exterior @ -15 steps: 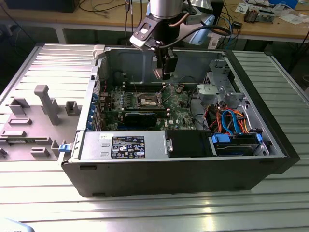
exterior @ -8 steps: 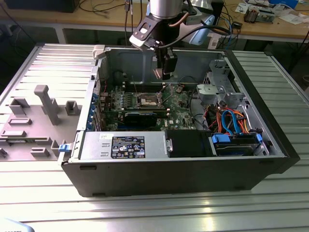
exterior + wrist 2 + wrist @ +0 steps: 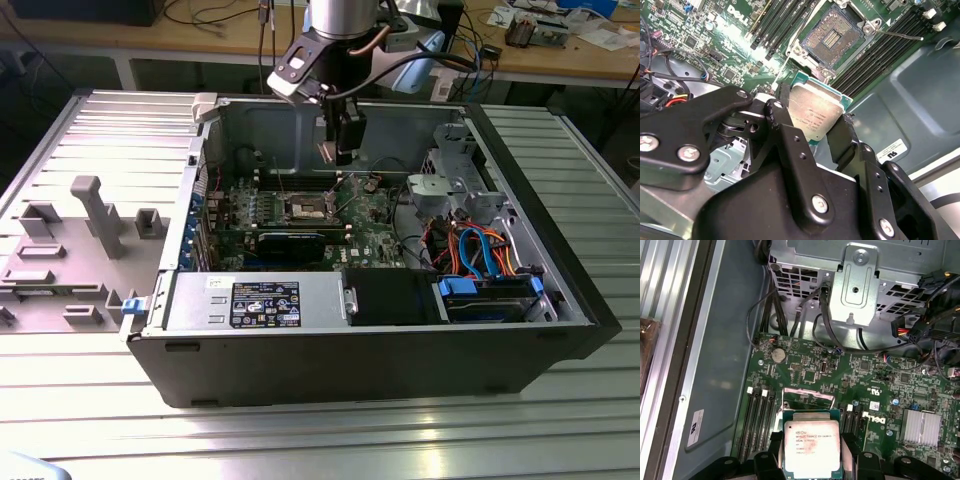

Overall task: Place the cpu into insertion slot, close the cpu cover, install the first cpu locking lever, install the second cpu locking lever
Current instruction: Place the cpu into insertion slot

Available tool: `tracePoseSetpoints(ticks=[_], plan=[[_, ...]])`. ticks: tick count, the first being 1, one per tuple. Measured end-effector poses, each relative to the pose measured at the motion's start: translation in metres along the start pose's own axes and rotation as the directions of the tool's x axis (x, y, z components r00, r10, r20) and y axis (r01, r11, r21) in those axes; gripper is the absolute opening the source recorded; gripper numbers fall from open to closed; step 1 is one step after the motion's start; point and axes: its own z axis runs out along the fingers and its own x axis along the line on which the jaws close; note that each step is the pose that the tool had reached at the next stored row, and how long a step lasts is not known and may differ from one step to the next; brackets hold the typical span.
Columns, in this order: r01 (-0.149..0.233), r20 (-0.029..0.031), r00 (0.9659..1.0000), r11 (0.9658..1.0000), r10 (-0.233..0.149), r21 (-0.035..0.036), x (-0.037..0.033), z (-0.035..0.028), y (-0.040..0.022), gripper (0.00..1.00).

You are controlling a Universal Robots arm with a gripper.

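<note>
Your gripper (image 3: pixel 343 150), clamped on the cpu (image 3: pixel 815 112) by its edges, over the motherboard (image 3: pixel 865 380) beside its bare socket (image 3: pixel 835 35).

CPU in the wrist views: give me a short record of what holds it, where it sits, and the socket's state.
held thing: small flat square silver-topped cpu
holder: black claw, shut on the chip's opposite edges
position: held over the green motherboard, apart from the socket
socket: square insertion slot, uncovered, contacts exposed, no chip seated
</note>
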Motion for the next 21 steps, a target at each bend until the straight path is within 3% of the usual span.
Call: tracePoseSetpoints(ticks=[14, 21], plan=[[-0.044, 0.0039, 0.9990, 0.9990, 0.044, -0.0009, 0.0000, 0.0000, 0.0000, 0.55], [-0.091, 0.0080, 0.9958, 0.9959, 0.091, -0.0017, 0.0000, 0.0000, 0.0000, 0.55]])
